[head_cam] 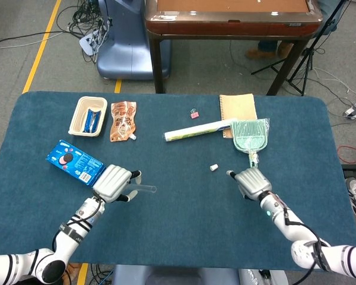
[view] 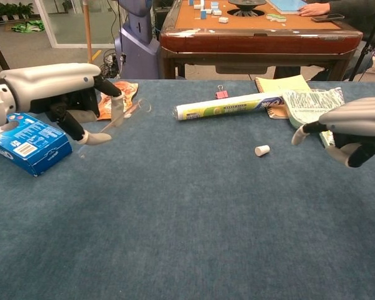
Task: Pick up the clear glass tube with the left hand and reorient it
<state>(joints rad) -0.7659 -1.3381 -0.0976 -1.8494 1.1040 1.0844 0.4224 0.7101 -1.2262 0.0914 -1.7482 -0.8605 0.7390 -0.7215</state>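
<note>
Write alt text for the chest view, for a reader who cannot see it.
The robot's left hand holds a clear glass tube tilted above a blue table, near a blue box. At right, the right hand hovers empty near a small white cap, with a rolled tube and green dustpan behind.

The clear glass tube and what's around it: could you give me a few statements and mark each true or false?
1. The left hand holds the clear glass tube off the blue table. True.
2. The right hand holds the small white cap. False: it holds nothing, and the cap lies on the table.
3. The blue cookie box sits inside the beige tray. False: it lies on the table, apart from the tray.
4. The green dustpan partly covers the tan notebook. True.
</note>
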